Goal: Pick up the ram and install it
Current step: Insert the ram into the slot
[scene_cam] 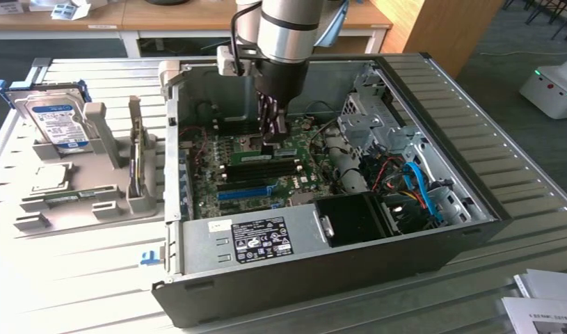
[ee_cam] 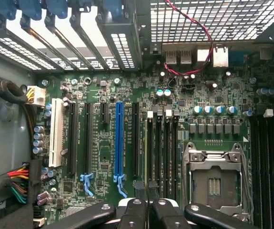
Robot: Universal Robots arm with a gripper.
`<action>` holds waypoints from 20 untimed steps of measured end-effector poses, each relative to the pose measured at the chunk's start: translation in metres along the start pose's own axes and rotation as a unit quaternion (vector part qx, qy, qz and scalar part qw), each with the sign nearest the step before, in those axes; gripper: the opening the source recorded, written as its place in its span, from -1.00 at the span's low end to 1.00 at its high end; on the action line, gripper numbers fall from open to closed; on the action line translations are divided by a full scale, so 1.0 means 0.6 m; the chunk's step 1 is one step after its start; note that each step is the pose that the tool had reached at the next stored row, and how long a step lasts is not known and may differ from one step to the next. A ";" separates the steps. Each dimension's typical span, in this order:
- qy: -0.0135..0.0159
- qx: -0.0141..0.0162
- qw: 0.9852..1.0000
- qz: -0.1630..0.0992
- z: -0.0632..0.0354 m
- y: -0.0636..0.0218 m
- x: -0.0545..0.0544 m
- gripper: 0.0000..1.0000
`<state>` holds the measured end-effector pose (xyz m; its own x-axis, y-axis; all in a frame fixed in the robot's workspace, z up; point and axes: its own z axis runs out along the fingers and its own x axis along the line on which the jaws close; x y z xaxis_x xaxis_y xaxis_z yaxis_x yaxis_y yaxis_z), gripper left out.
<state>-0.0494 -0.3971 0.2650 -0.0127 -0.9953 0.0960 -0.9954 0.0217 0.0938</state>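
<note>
A: Four case [scene_cam: 293,268] walls ring the motherboard [ee_cam: 103,95], and the side facing up is open. Taking the blue slot [scene_cam: 244,191] as reference, where's it tight?

B: To the exterior view's right of the blue slot, a black box [scene_cam: 357,219] sits just beside its end. The blue and red cables [scene_cam: 418,184] and the drive cage [scene_cam: 376,115] are further out that way. To the exterior view's left, the case wall is near. Board parts around the blue slot sit low. The room is straight above, through the open side.

A: Arm pose?

B: The arm [scene_cam: 288,31] stands near vertical in that opening. The gripper [scene_cam: 272,142] points straight down, low over the board. It's on the far side of the blue slot from the labelled wall [scene_cam: 260,240], over the black memory slots [scene_cam: 255,167].

A: Does the wrist cam agree?

B: Yes. The gripper lines up with those memory slots, which lie between the blue slot and the empty processor socket [ee_cam: 215,183].

A: Jaws?

B: The fingers [ee_cam: 137,210] are pinched nearly together with only a thin gap, clamped on the ram [scene_cam: 283,149].

A: How does the ram look?

B: It's a thin green strip. A long stretch of it shows, reaching well out past the fingertips. It appears to run along the memory slots, roughly parallel to the blue slot. Can't tell if it touches a slot or sits just above.

A: Anything outside the case?

B: Well apart from the blue slot, to the exterior view's left past the case wall, there's a grey fixture [scene_cam: 97,209] on the slatted table [scene_cam: 79,292]. A hard drive [scene_cam: 56,122] stands in it.
</note>
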 end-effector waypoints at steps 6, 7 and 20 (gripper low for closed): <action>-0.005 0.003 1.000 0.000 0.003 0.000 0.000 -0.76; -0.007 0.003 1.000 0.000 0.004 0.000 0.000 -0.76; -0.016 0.008 1.000 -0.001 0.007 0.000 -0.001 -0.76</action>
<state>-0.0499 -0.3972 0.2606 -0.0144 -0.9978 0.0645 -0.9967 0.0195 0.0788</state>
